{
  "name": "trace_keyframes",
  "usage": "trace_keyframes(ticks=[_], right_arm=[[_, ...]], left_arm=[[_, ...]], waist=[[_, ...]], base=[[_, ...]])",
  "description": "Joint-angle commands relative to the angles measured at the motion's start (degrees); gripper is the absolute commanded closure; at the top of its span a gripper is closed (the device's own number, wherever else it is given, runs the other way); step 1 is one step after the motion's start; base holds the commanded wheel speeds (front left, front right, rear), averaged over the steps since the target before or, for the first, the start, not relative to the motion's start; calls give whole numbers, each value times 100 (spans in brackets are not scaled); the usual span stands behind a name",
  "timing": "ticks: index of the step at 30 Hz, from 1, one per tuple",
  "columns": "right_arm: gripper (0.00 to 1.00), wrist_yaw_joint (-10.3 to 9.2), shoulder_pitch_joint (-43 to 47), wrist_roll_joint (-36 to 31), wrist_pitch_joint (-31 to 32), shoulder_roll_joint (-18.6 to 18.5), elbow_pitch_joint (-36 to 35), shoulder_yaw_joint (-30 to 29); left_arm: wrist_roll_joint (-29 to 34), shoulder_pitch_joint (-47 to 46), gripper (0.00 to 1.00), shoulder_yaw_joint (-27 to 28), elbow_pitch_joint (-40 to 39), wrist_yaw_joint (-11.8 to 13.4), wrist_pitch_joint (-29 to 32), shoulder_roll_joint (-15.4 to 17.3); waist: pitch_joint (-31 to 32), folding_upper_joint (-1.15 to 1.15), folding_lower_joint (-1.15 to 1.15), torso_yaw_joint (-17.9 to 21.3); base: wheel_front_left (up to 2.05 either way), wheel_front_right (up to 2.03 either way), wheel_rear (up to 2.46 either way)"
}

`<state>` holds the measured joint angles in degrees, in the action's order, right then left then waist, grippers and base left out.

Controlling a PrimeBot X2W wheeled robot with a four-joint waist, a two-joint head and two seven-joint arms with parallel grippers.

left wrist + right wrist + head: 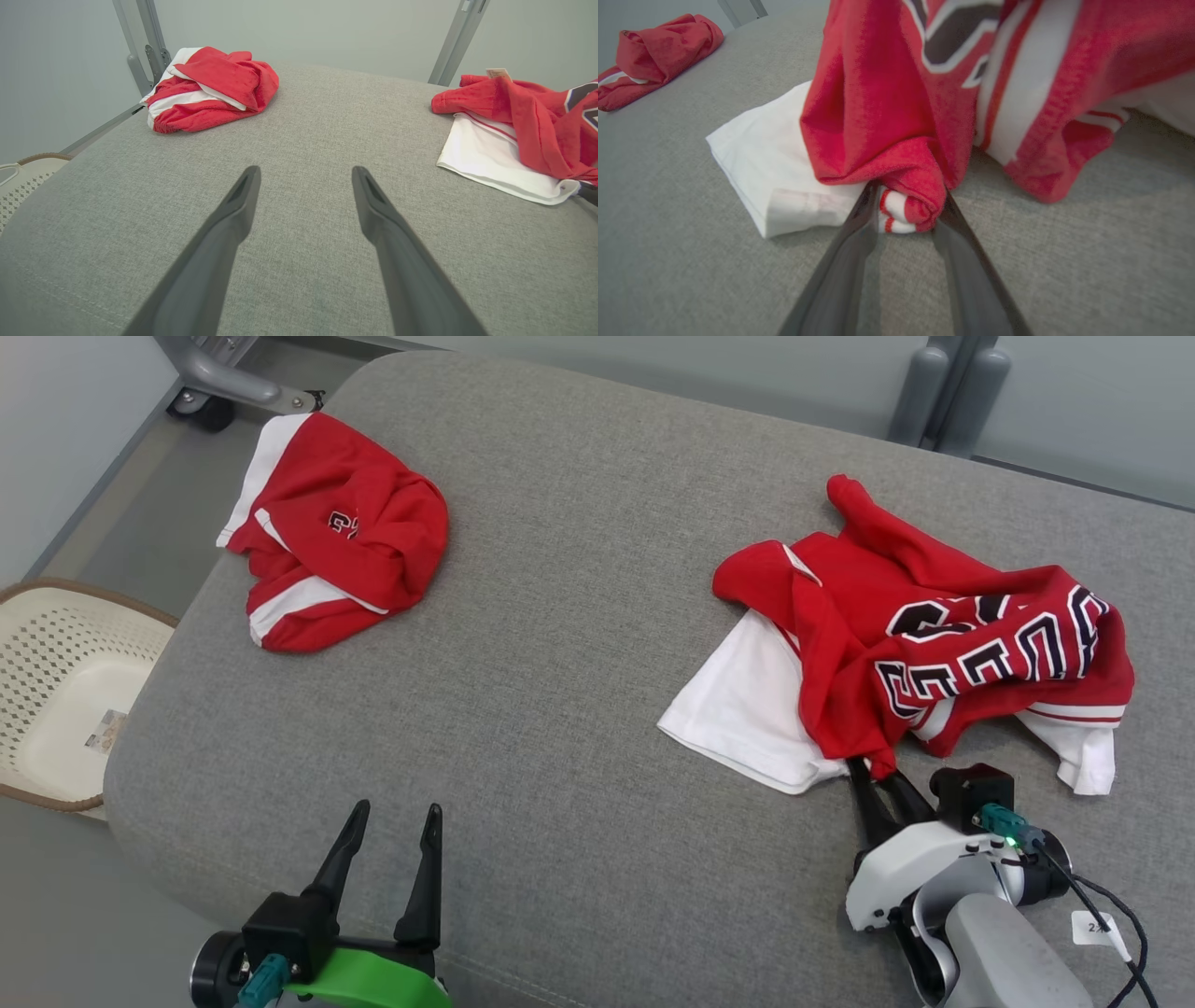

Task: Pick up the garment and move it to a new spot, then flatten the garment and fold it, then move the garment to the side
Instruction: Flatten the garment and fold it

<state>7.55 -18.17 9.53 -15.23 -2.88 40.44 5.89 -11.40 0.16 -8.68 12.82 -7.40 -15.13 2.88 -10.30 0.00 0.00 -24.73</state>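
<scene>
The garment [934, 644] is a crumpled red jersey with dark lettering and white sleeves. It lies at the right of the grey padded surface [579, 663]. My right gripper [878, 784] reaches under its near hem. In the right wrist view, the two dark fingers of the right gripper [908, 205] press on either side of a rolled red fold of the garment [887, 116], their tips hidden by cloth. My left gripper [396, 810] stands open over bare surface at the near left. The left wrist view shows the left gripper [306, 170] holding nothing, with the garment [528, 121] off to its right.
A second bundled red and white garment [336, 532] lies at the far left corner of the surface. A pale perforated basket [56, 681] stands on the floor past the left edge. Grey metal frame posts [948, 392] rise behind the far edge.
</scene>
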Motion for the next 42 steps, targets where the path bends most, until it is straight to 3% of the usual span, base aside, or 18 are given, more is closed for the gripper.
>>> trace_keyframes(ticks=[1, 6, 16, 18, 19, 20, 28, 42], right_arm=[[100, -12, -31, -65, 14, -34, 59, -90], [100, -11, 65, -342, 7, -66, -400, -338], [100, -10, 389, -699, 7, -1026, -2201, -411], [62, -11, 453, -678, 7, -1106, -2271, -358], [22, -11, 506, -657, 8, -1121, -2202, -361], [0, -10, 569, -632, 13, -1128, -2132, -362], [0, -10, 959, -627, 9, -844, -2029, -756], [0, -10, 670, -621, 7, -391, -2231, -560]], left_arm=[[-43, -108, 0, -5, -33, -16, -2, 6], [-112, -77, 0, -15, -102, -16, -2, 5], [-209, 12, 0, -119, -137, -16, -2, 8], [-243, -29, 0, -175, -128, -16, -1, 8], [-255, -60, 0, -191, -117, -16, -2, 8], [-269, -90, 0, -219, -97, -16, -1, 8], [-383, -420, 0, -497, -21, -16, -1, 8], [-622, -1321, 0, -996, 870, -16, -1, 51]], waist=[[-25, 0, 0, 18], [50, 0, 0, 255], [395, 0, 0, 1399], [412, 0, 0, 1594], [415, 0, 0, 1686], [416, 0, 0, 1765], [217, 0, 0, 2354], [-357, 0, 0, 3760]], base=[[0, 0, 0], [0, 0, 0], [0, 0, 0], [0, 0, 0], [0, 0, 0], [0, 0, 0], [0, 0, 0], [0, 0, 0]])
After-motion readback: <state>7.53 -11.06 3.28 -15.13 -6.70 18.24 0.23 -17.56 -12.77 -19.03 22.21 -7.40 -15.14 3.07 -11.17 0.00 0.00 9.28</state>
